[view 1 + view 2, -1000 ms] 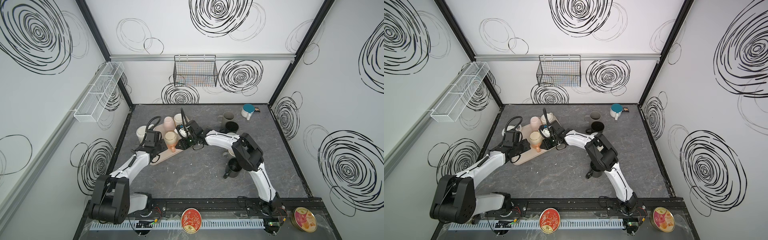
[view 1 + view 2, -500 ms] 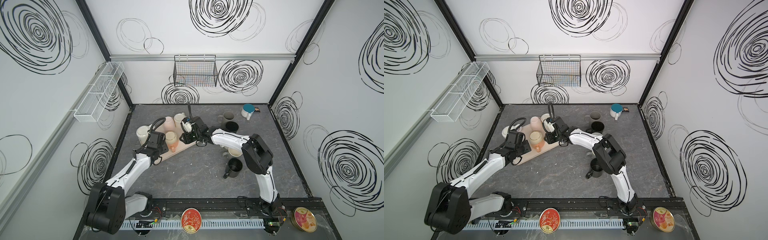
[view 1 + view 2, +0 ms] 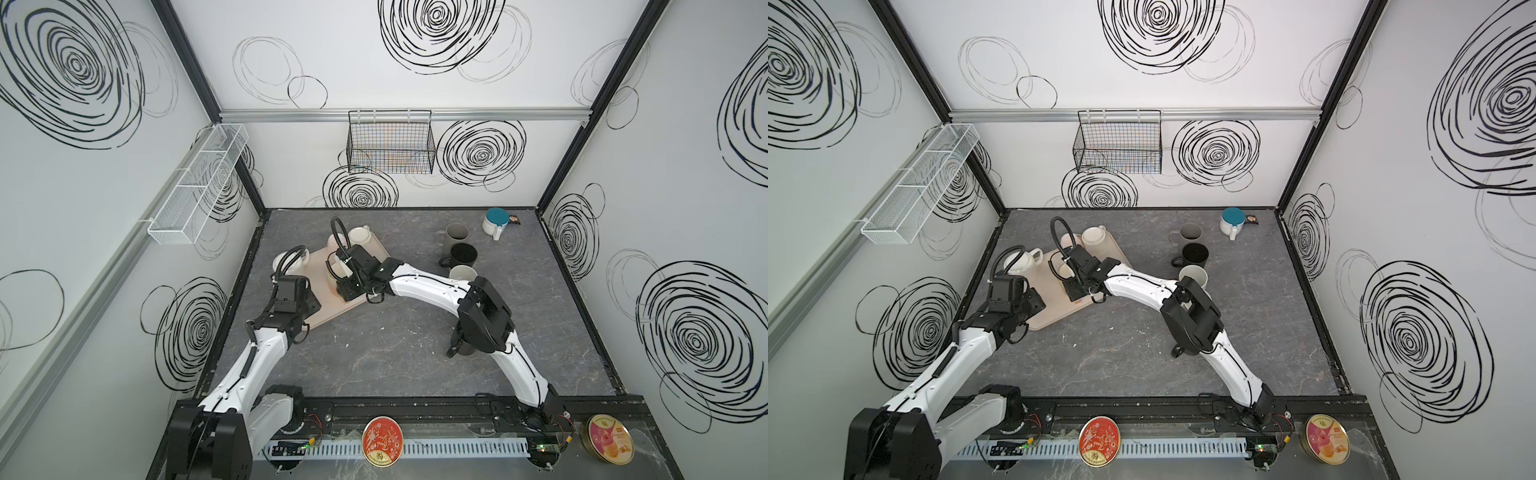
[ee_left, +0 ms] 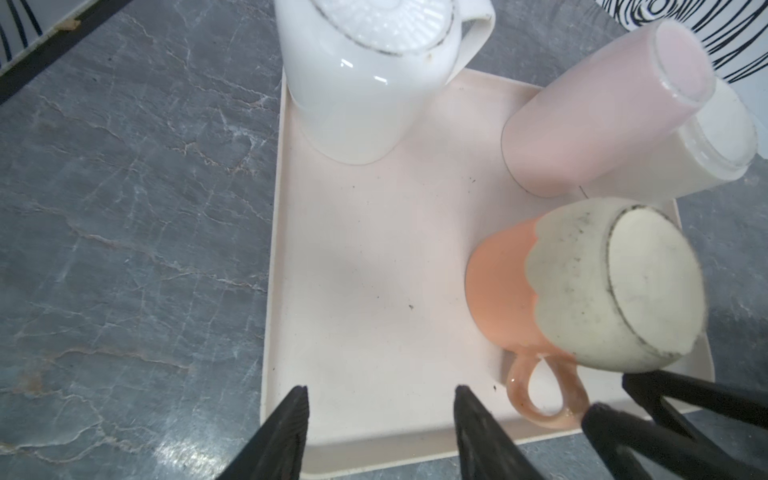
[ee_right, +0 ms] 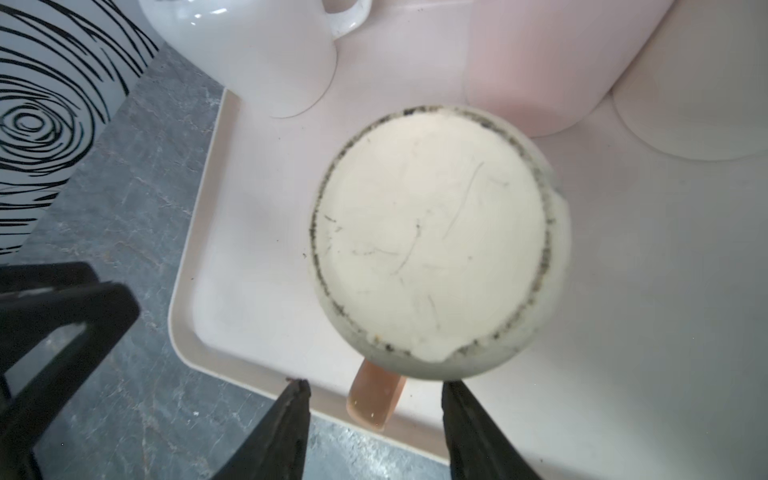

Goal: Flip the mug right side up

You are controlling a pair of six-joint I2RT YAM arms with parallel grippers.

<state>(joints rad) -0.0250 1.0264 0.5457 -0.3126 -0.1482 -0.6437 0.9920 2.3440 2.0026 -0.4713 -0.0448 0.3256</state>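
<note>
From my seat the mug (image 4: pixel 582 291) is easy to find: it stands upside down on the pale pink tray (image 4: pixel 353 249), rim down and scuffed cream base up. Its orange lower half and looped handle face the tray's front rim. The tray lies on the grey counter (image 3: pixel 395 353), toward the left edge and nearer the rear than the front.

My right hand (image 5: pixel 374 382) hangs over the mug's handle side. Its fingers are spread and pinch nothing. In the right wrist view the handle shows in the gap between the two tips, and the base (image 5: pixel 432 241) fills the middle of that picture. In the left wrist view those black fingers (image 4: pixel 602 415) sit just beside the handle, and I cannot tell whether they touch it.

My left hand (image 4: pixel 381 388) is also spread and empty, poised over the tray's front rim with bare tray under it, apart from the mug.

Three other things share the tray:
- a white jug (image 4: pixel 357 91) with a ribbed top and a handle, at the tray's rear left corner
- an inverted pink cup (image 4: pixel 590 112) behind the mug
- an inverted cream cup (image 4: pixel 685 158) touching the pink one

On the right half of the counter, well apart from the tray, a grey mug (image 3: pixel 457 235), a black mug (image 3: pixel 463 254) and a pale mug (image 3: pixel 462 272) stand in a short row, mouths up. A white pot with a teal lid (image 3: pixel 496 220) sits near the rear right corner. A dark mug (image 3: pixel 465 353) shows partly under the right arm's elbow.
</note>
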